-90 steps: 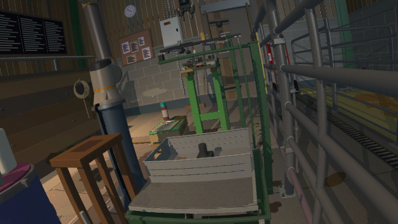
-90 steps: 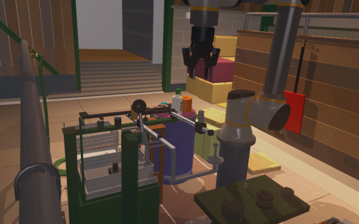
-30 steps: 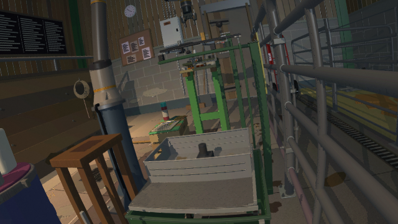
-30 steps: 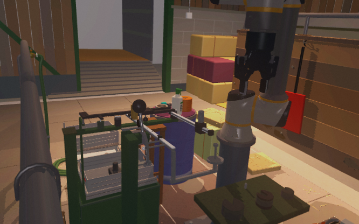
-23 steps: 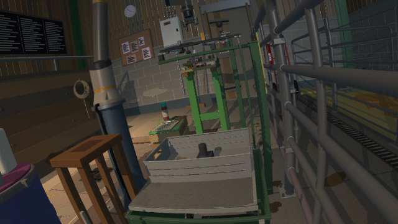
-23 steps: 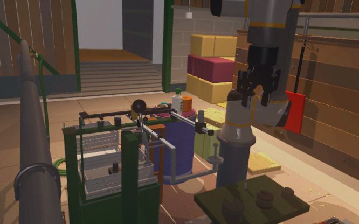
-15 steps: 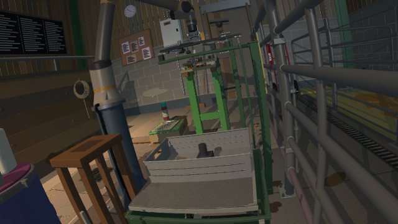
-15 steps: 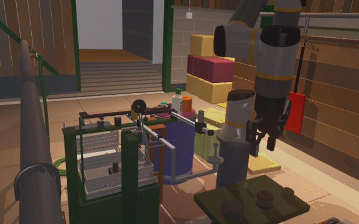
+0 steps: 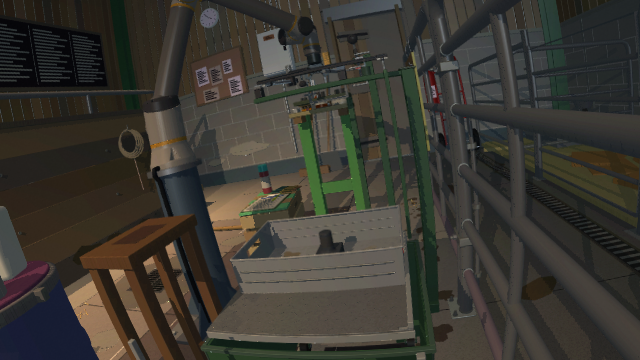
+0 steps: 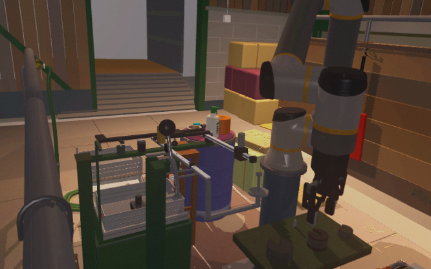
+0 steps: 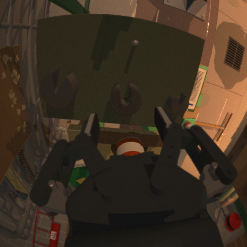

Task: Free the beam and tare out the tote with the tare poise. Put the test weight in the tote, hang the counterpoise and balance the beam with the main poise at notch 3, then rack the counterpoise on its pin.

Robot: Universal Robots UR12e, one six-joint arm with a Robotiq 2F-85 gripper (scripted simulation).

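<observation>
The middle slotted counterpoise [image 11: 125,99] [image 10: 317,239] lies flat on a dark green stand, between a larger slotted weight [image 11: 59,89] [image 10: 279,251] and a smaller one [image 11: 176,103] [image 10: 345,231]. A short pin [image 11: 134,42] [image 10: 294,222] stands behind them on the stand. My gripper [image 11: 125,120] [image 10: 320,211] hangs open and empty just above the middle counterpoise. The test weight [image 9: 327,242] [image 10: 138,201] sits in the grey tote [image 9: 322,255] on the scale platform. The beam [image 10: 152,135] runs along the top of the green scale frame, with a black ball knob [image 10: 166,127] above it.
The stand's front edge lies just below my fingers. My own blue-grey base column [image 10: 281,181] rises close beside the stand. A hanger pan [image 10: 258,191] hangs off the beam's end. A wooden stool [image 9: 145,250], a blue barrel [image 10: 213,171] and pipe railings [image 9: 505,165] surround the scale.
</observation>
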